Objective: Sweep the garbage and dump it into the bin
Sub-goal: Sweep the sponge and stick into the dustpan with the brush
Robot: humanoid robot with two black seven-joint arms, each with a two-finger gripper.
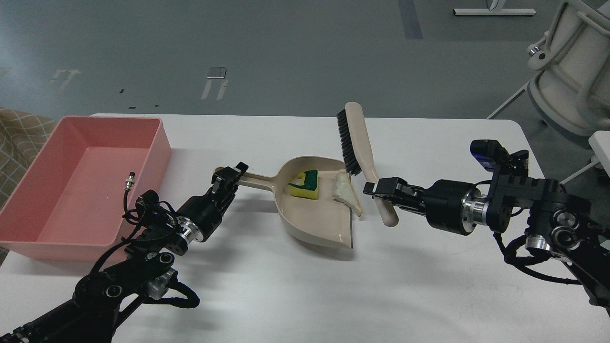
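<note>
Left gripper (232, 175) jaws clamped dustpan (314, 214) handle. Right gripper (374, 188) jaws clamped brush (358, 143) handle. Sponge (305, 186), bread slice (347, 193) lay in pan, mid-surface; slice partly behind bristles. Bin (28, 205) at left edge of surface, corner cut off.

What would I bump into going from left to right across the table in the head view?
Pink bin → left tool holding the dustpan handle → yellow-green sponge → white bread slice → brush → right tool gripping the brush handle.
</note>
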